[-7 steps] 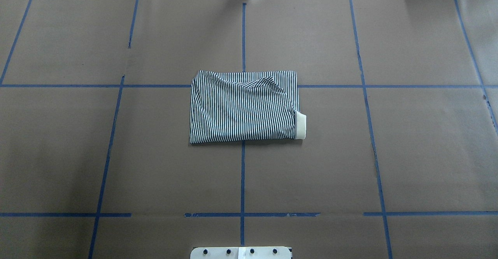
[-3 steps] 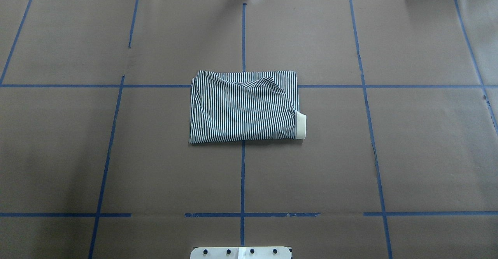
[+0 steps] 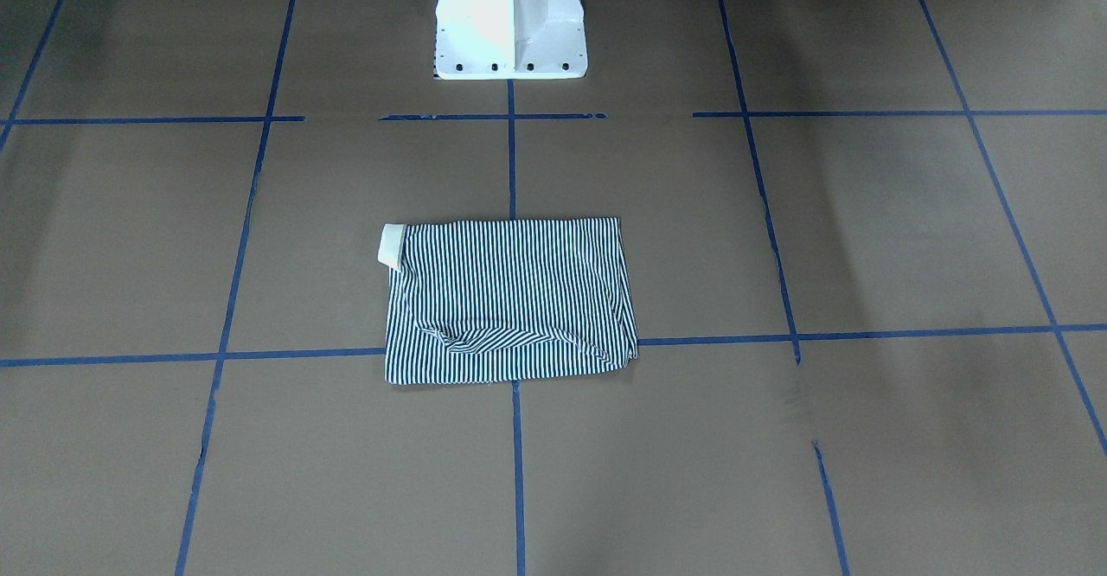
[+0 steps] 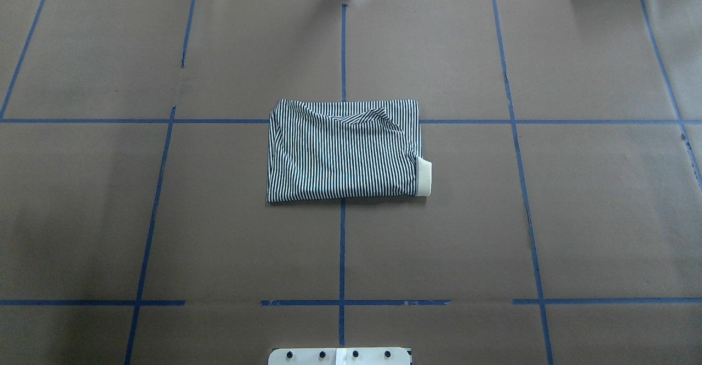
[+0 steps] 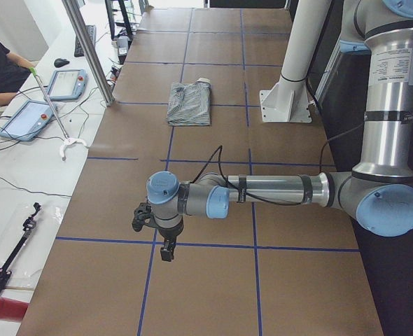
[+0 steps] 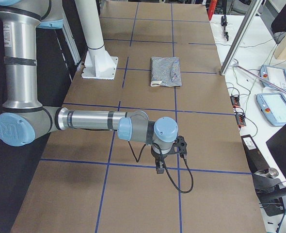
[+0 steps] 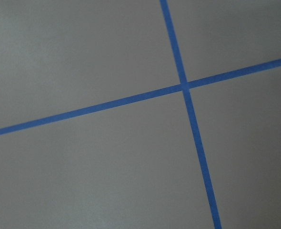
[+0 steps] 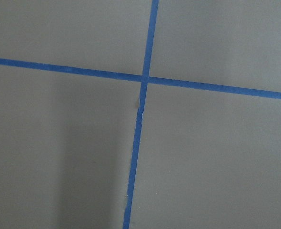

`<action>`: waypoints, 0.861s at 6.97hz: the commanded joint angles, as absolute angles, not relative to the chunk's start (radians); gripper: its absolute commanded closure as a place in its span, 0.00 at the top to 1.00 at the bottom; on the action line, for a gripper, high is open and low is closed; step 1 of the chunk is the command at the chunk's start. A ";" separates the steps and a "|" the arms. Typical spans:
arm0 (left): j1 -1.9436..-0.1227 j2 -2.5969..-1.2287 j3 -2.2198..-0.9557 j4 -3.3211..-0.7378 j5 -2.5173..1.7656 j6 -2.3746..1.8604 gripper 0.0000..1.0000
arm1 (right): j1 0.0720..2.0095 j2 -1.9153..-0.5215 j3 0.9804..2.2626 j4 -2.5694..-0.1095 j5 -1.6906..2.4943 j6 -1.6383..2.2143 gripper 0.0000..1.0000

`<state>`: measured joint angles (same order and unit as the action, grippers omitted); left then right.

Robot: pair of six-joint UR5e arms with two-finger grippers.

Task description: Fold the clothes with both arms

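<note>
The polo shirt (image 4: 343, 151) lies folded in a rectangle mid-desk (image 4: 548, 217), cream trim (image 4: 424, 176) poking out on my right. I judge it soft, light and floppy, best pinched at its edge corners. My left arm (image 5: 262, 190) and right arm (image 6: 89, 120) stretch low, well apart from it. Whether my jaws are spread, I cannot tell.

The polo shirt (image 4: 343, 151) is soft, matt knit cloth with fine woven stripes, and its cream collar (image 4: 424, 177) looks like a plainer, thicker fabric. The table cover (image 4: 592, 206) is matt brown paper, smooth apart from faint creases and small tears, and it is lined with strips of matt blue tape (image 4: 341, 255). The pedestal (image 3: 508, 18) is glossy white-painted metal, while the left arm (image 5: 273, 190) and right arm (image 6: 87, 120) are satin grey metal tubes with smooth light-blue joint caps (image 5: 389, 219).
</note>
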<state>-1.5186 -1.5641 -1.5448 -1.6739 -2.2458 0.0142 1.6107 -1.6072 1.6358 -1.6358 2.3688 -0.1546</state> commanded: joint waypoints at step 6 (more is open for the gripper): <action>-1.523 -1.556 -1.656 -1.658 -2.345 -0.135 1.00 | 1.611 -1.618 1.632 -1.557 2.372 -0.023 1.00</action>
